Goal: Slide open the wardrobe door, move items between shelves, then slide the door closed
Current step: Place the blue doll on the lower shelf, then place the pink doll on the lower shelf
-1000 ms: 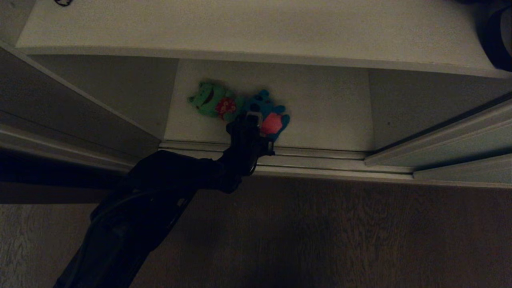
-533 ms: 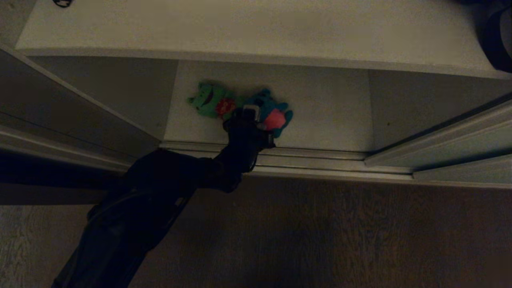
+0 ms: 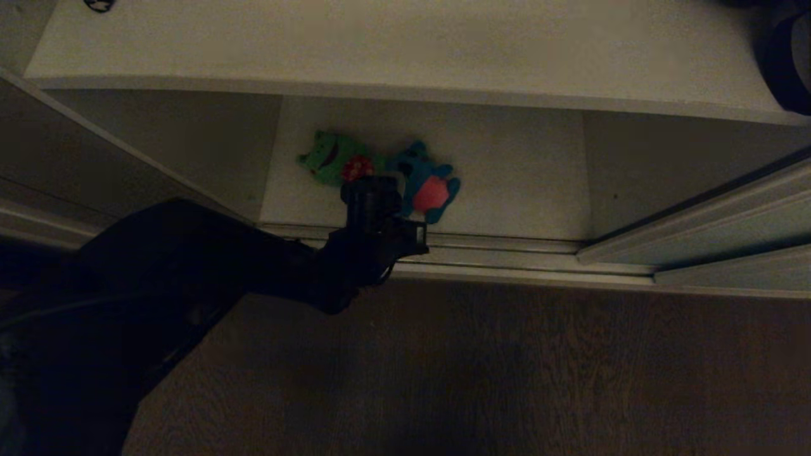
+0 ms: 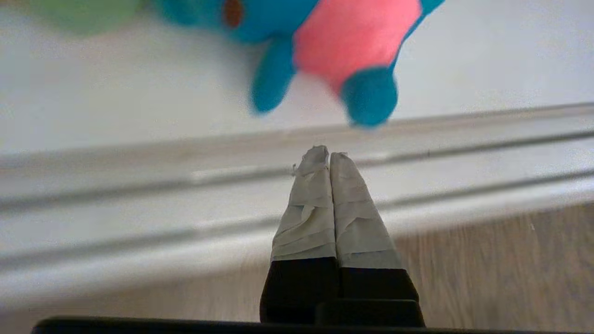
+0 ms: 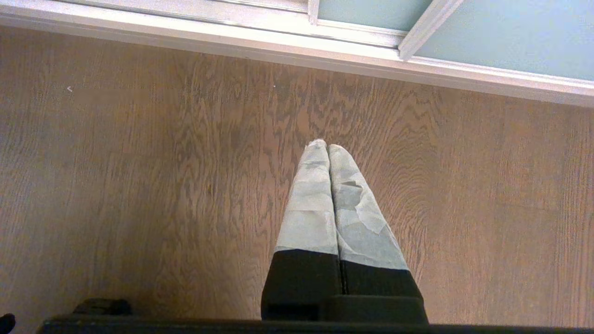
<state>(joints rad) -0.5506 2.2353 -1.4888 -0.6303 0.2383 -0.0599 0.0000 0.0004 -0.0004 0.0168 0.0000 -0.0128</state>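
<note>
1. Head view: the blue plush toy (image 3: 429, 183), pink belly up, lies on the lower shelf (image 3: 519, 177), close to that shelf's front edge and roughly midway along the open bay. Lying flat and face up, it offers its soft limbs and body to a pinch from above.
2. The green plush toy (image 3: 329, 163) lies beside it on the same shelf, nearer the left wall of the bay; the two look to be touching or nearly so, with a red patch on the green toy's belly. No cream-yellow toy can be seen.
3. Above them the upper shelf (image 3: 393, 44) spreads wide and pale; it is the likely place for the toys to go, judging by the task.
4. The floor track (image 3: 507, 250) runs along the shelf's front edge, and the sliding wardrobe door (image 3: 728, 209) stands pushed off to the right, leaving the bay open for reaching in.
5. The left gripper (image 4: 323, 155) is clenched on nothing, its taped fingertips pressed together over the track, just short of the blue toy's feet and not touching it. Closed like this it cannot take the toy; it would have to spread first.
6. The right gripper (image 5: 323, 146) is also clenched and empty, hanging over the wooden floor (image 5: 139, 185) outside the wardrobe, parked so the left arm works alone.
</note>
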